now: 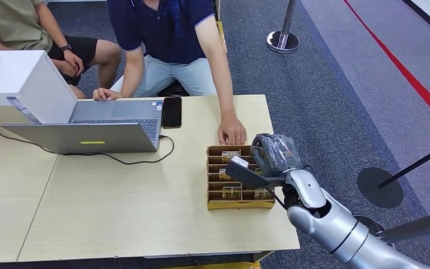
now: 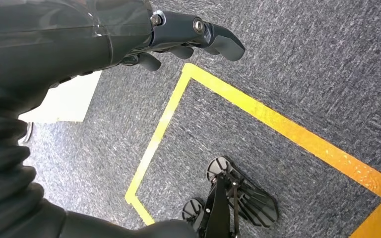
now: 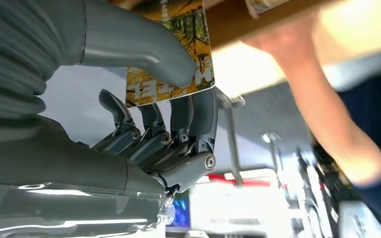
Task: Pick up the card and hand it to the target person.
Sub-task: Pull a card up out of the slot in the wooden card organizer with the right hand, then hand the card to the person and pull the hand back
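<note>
A card printed with a yellow forest picture is pinched between the thick grey thumb and the dark fingers of my right hand. In the head view that right hand hovers over the far right part of a cardboard card holder, whose slots keep several more cards. A person in a navy shirt sits across the table, one hand resting on the tabletop just beyond the holder. My left hand hangs over grey carpet and holds nothing.
An open laptop with a black cable, a black phone and a white box occupy the table's far left. A second person in an olive shirt sits at the far left. Stanchion bases stand on the carpet to the right.
</note>
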Controlling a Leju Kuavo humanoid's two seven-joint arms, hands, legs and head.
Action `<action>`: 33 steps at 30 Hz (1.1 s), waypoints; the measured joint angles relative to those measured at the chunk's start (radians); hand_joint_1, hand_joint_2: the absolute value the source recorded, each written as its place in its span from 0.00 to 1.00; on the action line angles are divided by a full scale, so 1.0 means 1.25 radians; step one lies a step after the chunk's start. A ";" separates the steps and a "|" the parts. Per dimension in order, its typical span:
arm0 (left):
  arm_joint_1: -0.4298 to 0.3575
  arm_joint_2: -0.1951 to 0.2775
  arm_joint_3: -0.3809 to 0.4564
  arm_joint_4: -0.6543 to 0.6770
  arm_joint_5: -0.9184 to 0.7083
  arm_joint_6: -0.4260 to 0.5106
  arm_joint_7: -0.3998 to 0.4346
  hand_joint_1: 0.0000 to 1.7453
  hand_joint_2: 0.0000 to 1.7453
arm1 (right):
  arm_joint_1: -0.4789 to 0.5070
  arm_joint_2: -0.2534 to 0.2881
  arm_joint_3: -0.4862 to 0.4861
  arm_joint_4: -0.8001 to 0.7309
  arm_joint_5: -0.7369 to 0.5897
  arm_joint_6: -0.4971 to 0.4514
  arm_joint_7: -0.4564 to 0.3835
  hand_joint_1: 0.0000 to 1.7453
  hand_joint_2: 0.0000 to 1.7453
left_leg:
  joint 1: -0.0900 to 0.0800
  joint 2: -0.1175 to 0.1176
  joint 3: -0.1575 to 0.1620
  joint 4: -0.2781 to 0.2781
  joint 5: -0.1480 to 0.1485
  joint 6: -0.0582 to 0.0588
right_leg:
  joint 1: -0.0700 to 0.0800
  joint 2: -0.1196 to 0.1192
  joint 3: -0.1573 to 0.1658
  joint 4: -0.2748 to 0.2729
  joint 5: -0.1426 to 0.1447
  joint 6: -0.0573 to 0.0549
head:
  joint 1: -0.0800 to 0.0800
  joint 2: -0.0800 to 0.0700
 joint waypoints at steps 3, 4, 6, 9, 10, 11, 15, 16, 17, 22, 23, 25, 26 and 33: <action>0.000 0.000 -0.006 0.000 -0.003 -0.004 0.000 0.00 1.00 | -0.003 0.016 -0.010 -0.004 0.020 -0.025 -0.017 0.83 1.00 | 0.000 0.000 0.000 0.000 0.000 0.000 | 0.000 0.001 0.000 0.000 0.000 0.000 | 0.000 0.000; 0.000 0.000 -0.009 0.000 -0.005 -0.006 0.001 0.00 1.00 | -0.007 0.022 -0.010 0.002 0.025 -0.030 -0.023 0.83 1.00 | 0.000 0.001 0.000 0.000 0.000 0.000 | 0.000 0.001 0.000 0.000 0.000 0.000 | 0.000 0.000; 0.000 0.002 -0.013 0.000 -0.010 -0.010 0.002 0.00 1.00 | -0.020 0.036 -0.006 0.025 0.030 -0.030 -0.030 0.83 1.00 | 0.000 0.001 0.000 0.000 0.000 0.000 | 0.000 0.001 0.000 0.000 0.001 0.000 | 0.000 0.000; 0.000 0.005 -0.023 0.000 -0.017 -0.016 0.007 0.00 1.00 | -0.053 0.067 0.008 0.103 0.011 -0.010 -0.040 0.83 1.00 | 0.000 0.002 0.001 -0.001 0.000 0.000 | 0.000 0.002 0.000 -0.001 0.001 0.000 | 0.000 0.000; 0.000 0.006 -0.027 0.000 -0.020 -0.019 0.008 0.00 1.00 | -0.067 0.078 0.016 0.137 0.004 -0.002 -0.043 0.83 1.00 | 0.000 0.003 0.001 -0.001 0.000 0.000 | 0.000 0.003 0.000 -0.001 0.001 0.000 | 0.000 0.000; -0.001 0.007 -0.031 0.000 -0.022 -0.021 0.009 0.00 1.00 | -0.079 0.089 0.024 0.169 -0.001 0.002 -0.048 0.83 1.00 | 0.000 0.003 0.001 -0.001 0.000 0.000 | 0.000 0.003 0.000 0.000 0.001 0.000 | 0.000 0.000; -0.001 0.011 -0.044 -0.001 -0.030 -0.034 0.004 0.00 1.00 | -0.124 0.137 0.053 0.309 -0.023 -0.007 -0.073 0.83 1.00 | 0.000 0.004 0.002 -0.002 0.001 0.000 | 0.000 0.004 0.001 -0.001 0.002 0.000 | 0.000 0.000; -0.001 0.011 -0.046 -0.001 -0.031 -0.037 0.001 0.00 1.00 | -0.131 0.146 0.057 0.334 -0.027 -0.011 -0.078 0.83 1.00 | 0.000 0.004 0.002 -0.002 0.001 0.000 | 0.000 0.004 0.001 -0.002 0.002 0.000 | 0.000 0.000; -0.001 0.011 -0.047 0.000 -0.032 -0.038 0.000 0.00 1.00 | -0.136 0.153 0.060 0.354 -0.031 -0.017 -0.082 0.83 1.00 | 0.000 0.004 0.002 -0.002 0.001 0.000 | 0.000 0.004 0.002 -0.002 0.002 0.000 | 0.000 0.000; -0.001 0.012 -0.051 0.000 -0.035 -0.039 0.002 0.00 1.00 | -0.152 0.172 0.068 0.413 -0.038 -0.044 -0.094 0.83 1.00 | 0.001 0.004 0.003 -0.002 0.001 0.000 | 0.001 0.004 0.002 -0.002 0.002 0.000 | 0.000 0.000; -0.001 0.012 -0.052 0.000 -0.035 -0.039 0.004 0.00 1.00 | -0.154 0.173 0.069 0.416 -0.037 -0.046 -0.094 0.83 1.00 | 0.001 0.003 0.002 -0.002 0.001 0.000 | 0.000 0.003 0.002 -0.002 0.002 0.000 | 0.000 0.000; -0.001 0.012 -0.054 0.000 -0.035 -0.039 0.006 0.00 1.00 | -0.155 0.173 0.070 0.421 -0.035 -0.050 -0.093 0.83 1.00 | 0.001 0.003 0.002 -0.002 0.001 0.000 | 0.001 0.003 0.002 -0.002 0.002 0.000 | 0.000 0.000; -0.001 0.012 -0.054 0.000 -0.035 -0.040 0.007 0.00 1.00 | -0.155 0.173 0.069 0.421 -0.035 -0.052 -0.092 0.83 1.00 | 0.001 0.003 0.002 -0.002 0.001 0.000 | 0.001 0.003 0.002 -0.002 0.002 0.000 | 0.000 0.000; -0.002 0.015 -0.064 0.000 -0.041 -0.040 -0.004 0.00 0.75 | -0.145 0.153 0.064 0.401 -0.034 -0.052 -0.076 0.00 1.00 | 0.001 0.001 0.001 -0.001 0.001 0.000 | 0.000 0.001 0.002 -0.001 0.001 0.000 | 0.000 0.000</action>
